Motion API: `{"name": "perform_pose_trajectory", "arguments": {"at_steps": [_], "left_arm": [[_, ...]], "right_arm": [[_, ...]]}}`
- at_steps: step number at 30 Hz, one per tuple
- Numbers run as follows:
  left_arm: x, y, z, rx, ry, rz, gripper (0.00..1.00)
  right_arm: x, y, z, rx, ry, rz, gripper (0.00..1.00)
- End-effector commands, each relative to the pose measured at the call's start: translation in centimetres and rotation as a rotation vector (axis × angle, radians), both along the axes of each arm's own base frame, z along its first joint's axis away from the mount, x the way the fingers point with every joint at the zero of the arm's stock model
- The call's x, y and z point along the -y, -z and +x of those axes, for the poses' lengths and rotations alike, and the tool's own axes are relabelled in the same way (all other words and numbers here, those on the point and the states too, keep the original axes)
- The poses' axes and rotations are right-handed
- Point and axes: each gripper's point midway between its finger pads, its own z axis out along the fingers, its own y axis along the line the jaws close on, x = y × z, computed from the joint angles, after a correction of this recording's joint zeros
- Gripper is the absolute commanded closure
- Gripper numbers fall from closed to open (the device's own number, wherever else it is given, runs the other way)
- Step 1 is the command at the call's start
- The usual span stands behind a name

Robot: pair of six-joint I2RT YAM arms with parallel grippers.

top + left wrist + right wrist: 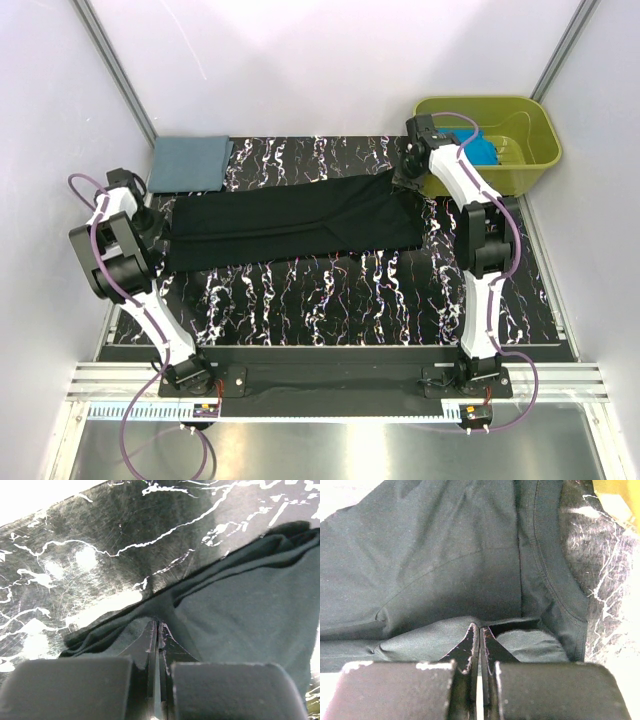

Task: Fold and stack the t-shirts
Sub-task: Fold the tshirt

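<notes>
Two grippers pinch the black t-shirt [290,220], which lies as a long folded strip across the middle of the top view on the marbled tabletop [330,290]. At the strip's left end the left gripper [157,630] is pressed together on the cloth's edge. At its upper right corner the right gripper [480,632] clamps a raised fold. A folded grey-blue t-shirt [190,162] sits at upper left, just above the strip. The turquoise t-shirt [485,150] lies in the olive tub [530,150] at upper right.

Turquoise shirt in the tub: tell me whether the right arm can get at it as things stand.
Probably not yet: the right gripper is shut on the black shirt. Once freed, likely yes; the turquoise shirt lies close by in the open-topped tub.
</notes>
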Motion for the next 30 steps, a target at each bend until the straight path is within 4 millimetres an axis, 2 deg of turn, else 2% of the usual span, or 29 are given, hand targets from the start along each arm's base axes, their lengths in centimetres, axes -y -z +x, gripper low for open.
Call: {"name": "perform_pose_trajectory", "arguments": {"at_steps": [1,7,8,9,12,13,15,16,17,18,19,21,22,23,24,25,26,27,28,29,30], "left_arm": [[-1.0,-1.0,1.5,0.042,-0.015,0.027,1.0],[-1.6,-0.3,1.6,0.019,-0.022,0.054,0.98],[-1.9,-0.3,1.6,0.012,-0.005,0.075,0.94],[-2.1,-0.6,1.8,0.014,0.006,0.095,0.83],[-2.8,-1.7,1.7,0.005,0.058,0.176,0.65],[-3.0,-3.0,1.7,0.014,0.095,0.229,0.57],[-2.9,-4.5,1.5,0.018,0.136,0.283,0.49],[-2.7,-6.2,1.3,0.033,0.172,0.335,0.41],[-2.5,-6.8,1.1,0.038,0.184,0.352,0.41],[-2.0,-6.8,0.3,0.028,0.196,0.356,0.4],[-1.2,-8.3,0.0,0.059,0.201,0.373,0.39],[0.6,-8.6,-1.0,0.083,0.212,0.355,0.39],[2.5,-8.5,-0.8,0.101,0.242,0.329,0.4],[3.5,-8.5,-0.8,0.111,0.257,0.318,0.41],[4.7,-8.2,-0.8,0.129,0.275,0.301,0.42],[7.2,-7.9,-0.3,0.161,0.324,0.249,0.45],[8.6,-6.9,-0.5,0.161,0.35,0.216,0.48],[9.7,-6.5,-0.4,0.168,0.371,0.196,0.53],[11.9,-6.3,0.1,0.188,0.421,0.169,0.56],[13.0,-5.9,0.2,0.188,0.447,0.156,0.57],[13.8,-5.6,0.3,0.186,0.47,0.144,0.6]], "right_arm": [[1.0,-1.1,1.8,0.061,0.007,-0.032,1.0],[1.0,-0.3,3.3,0.086,0.011,-0.057,0.98],[1.1,0.2,3.5,0.085,0.013,-0.064,0.95],[1.4,0.5,3.9,0.091,0.018,-0.075,0.89],[1.8,0.4,4.8,0.11,0.029,-0.11,0.77],[1.8,-0.3,4.9,0.122,0.033,-0.12,0.69],[2.3,-1.8,4.3,0.131,0.042,-0.153,0.54],[1.8,-3.1,3.7,0.147,0.029,-0.15,0.47],[1.4,-3.7,3.1,0.152,0.016,-0.146,0.45],[0.5,-4.3,2.5,0.158,-0.006,-0.131,0.43],[-0.2,-5.0,1.5,0.162,-0.028,-0.118,0.41],[-4.0,-5.7,-0.1,0.177,-0.115,-0.068,0.4],[-5.4,-5.7,-1.3,0.17,-0.15,-0.038,0.4],[-8.4,-5.6,-2.6,0.174,-0.212,-0.011,0.4],[-10.2,-5.7,-2.8,0.198,-0.242,0.023,0.4],[-11.5,-4.7,-3.8,0.173,-0.252,0.04,0.41],[-12.7,-4.3,-4.3,0.163,-0.258,0.058,0.43],[-14.8,-4.0,-5.1,0.167,-0.288,0.086,0.49],[-15.8,-2.7,-5.8,0.135,-0.282,0.104,0.54],[-16.6,-2.3,-6.3,0.13,-0.292,0.113,0.56],[-18.3,-2.0,-7.1,0.139,-0.319,0.116,0.58]]}}
